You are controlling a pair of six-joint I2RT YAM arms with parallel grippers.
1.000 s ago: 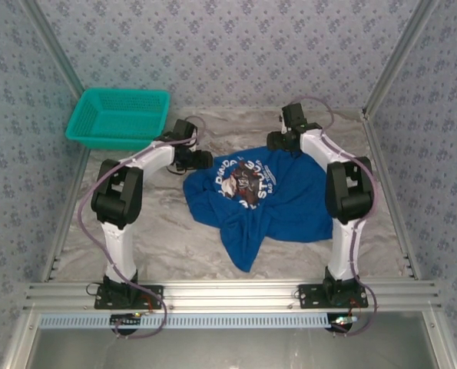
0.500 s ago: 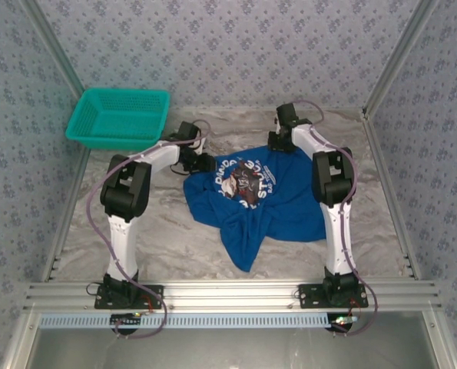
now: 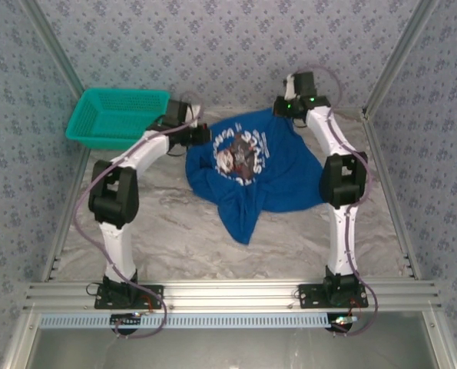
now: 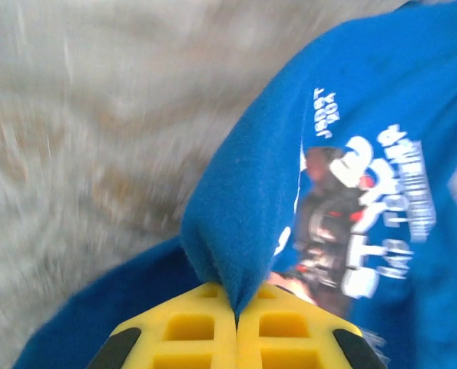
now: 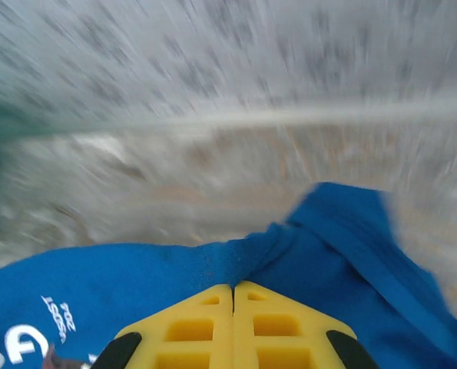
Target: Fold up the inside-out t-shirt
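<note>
Since a moment ago the t-shirt (image 3: 278, 173) is being pulled toward the table's (image 3: 167, 223) far edge, with the left gripper (image 3: 200, 135) and right gripper (image 3: 283, 108) each clamping tight on its cloth.

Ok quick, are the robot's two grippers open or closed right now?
The left gripper: closed, pinching the royal-blue soft cotton t-shirt.
The right gripper: closed, pinching the same t-shirt.

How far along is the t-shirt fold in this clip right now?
Early stage. Done: the left claw and right claw are each shut on a pinch of the blue t-shirt along its far edge. In hand: that edge is held spread between them, print facing up. Left: every fold; the lower part lies bunched on the table.
</note>
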